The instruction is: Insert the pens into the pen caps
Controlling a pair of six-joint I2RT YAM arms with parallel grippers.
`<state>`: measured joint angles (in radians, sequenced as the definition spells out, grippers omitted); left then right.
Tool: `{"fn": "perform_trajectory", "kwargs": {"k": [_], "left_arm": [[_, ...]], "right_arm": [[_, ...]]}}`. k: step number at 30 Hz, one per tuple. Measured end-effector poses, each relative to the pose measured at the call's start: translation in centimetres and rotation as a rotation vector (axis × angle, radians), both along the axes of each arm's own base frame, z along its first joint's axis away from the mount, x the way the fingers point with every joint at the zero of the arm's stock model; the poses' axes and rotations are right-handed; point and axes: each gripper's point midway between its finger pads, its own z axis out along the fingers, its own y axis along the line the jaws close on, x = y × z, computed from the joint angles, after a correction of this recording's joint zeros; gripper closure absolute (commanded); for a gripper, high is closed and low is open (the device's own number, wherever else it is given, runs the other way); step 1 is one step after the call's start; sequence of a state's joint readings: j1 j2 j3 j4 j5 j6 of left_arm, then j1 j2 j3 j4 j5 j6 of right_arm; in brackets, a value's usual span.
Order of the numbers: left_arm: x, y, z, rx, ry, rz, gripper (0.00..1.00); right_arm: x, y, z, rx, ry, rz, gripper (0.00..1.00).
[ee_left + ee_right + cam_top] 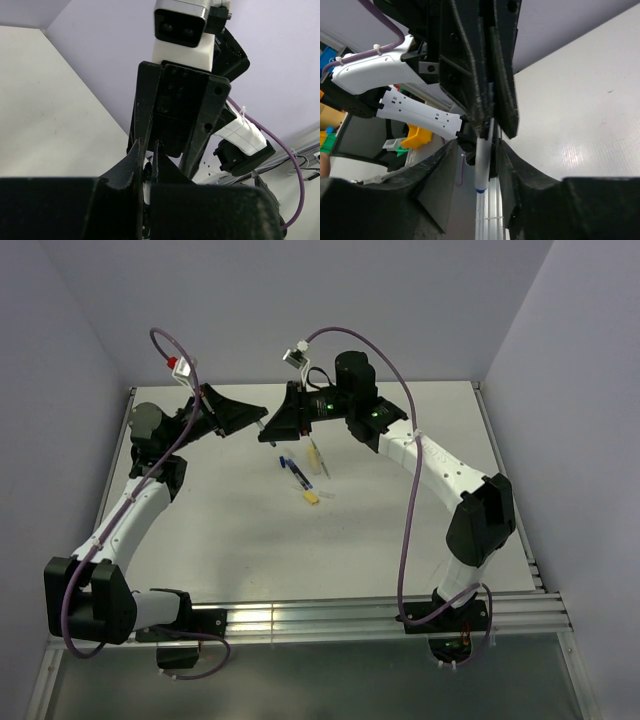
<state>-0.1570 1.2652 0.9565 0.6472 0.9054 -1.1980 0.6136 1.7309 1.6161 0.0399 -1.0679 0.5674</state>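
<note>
Above the back of the table, my left gripper (264, 414) and right gripper (263, 435) meet tip to tip. The left gripper (147, 150) is shut on a whitish pen with a blue end. The pen pokes down between the spread fingers of my right gripper (479, 145), which is open with a gap on each side. On the table lie a dark blue pen (295, 472), a pale yellow pen (317, 458) and a bright yellow pen cap (311, 497). The top view shows the held pen between the gripper tips.
The white table (220, 540) is walled in lilac at the back and sides. An aluminium rail (350, 615) runs along its near edge by the arm bases. Purple cables (405, 540) loop off both arms.
</note>
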Motion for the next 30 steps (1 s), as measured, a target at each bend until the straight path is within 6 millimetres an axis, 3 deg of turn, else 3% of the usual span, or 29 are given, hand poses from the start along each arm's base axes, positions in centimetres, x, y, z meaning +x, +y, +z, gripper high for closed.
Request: {"fn": "perform_trajectory", "kwargs": {"k": [6, 8, 9, 10, 12, 14, 17, 20, 23, 26, 30], "left_arm": [[0.0, -0.3, -0.1, 0.006, -0.002, -0.011, 1.00], [0.1, -0.3, -0.2, 0.009, 0.001, -0.009, 1.00], [0.1, -0.3, -0.3, 0.011, 0.003, -0.009, 1.00], [0.1, -0.3, -0.4, 0.013, 0.003, -0.009, 1.00], [0.2, -0.3, -0.5, 0.021, 0.001, -0.006, 0.73], [0.3, -0.3, -0.8, 0.036, 0.002, -0.002, 0.30], [0.8, -0.3, -0.6, 0.068, 0.003, 0.017, 0.23], [2.2, 0.1, 0.3, 0.125, -0.009, 0.075, 0.22], [4.2, 1.5, 2.2, 0.202, -0.068, 0.184, 0.19], [5.4, 2.9, 2.9, 0.277, -0.113, 0.293, 0.19], [7.1, 4.3, -0.3, 0.415, -0.090, 0.404, 0.19]], "right_arm": [[0.5, 0.4, -1.3, -0.019, 0.031, -0.001, 0.71], [0.5, 0.4, -1.3, -0.020, 0.030, 0.000, 0.82], [0.5, 0.4, -1.3, -0.019, 0.027, 0.002, 0.96], [0.6, 0.4, -1.4, -0.020, 0.025, 0.000, 1.00], [0.6, 0.4, -1.5, -0.023, 0.024, -0.001, 1.00], [0.7, 0.4, -1.6, -0.027, 0.020, -0.006, 1.00], [1.0, 0.3, -2.1, -0.038, 0.011, -0.024, 1.00], [1.3, -0.4, -3.3, -0.063, 0.022, -0.056, 1.00], [2.3, -2.4, -4.9, -0.101, 0.049, -0.127, 1.00], [4.6, -5.9, -6.4, -0.136, 0.073, -0.246, 1.00], [8.5, -11.7, -8.0, -0.202, 0.077, -0.455, 1.00]]}}
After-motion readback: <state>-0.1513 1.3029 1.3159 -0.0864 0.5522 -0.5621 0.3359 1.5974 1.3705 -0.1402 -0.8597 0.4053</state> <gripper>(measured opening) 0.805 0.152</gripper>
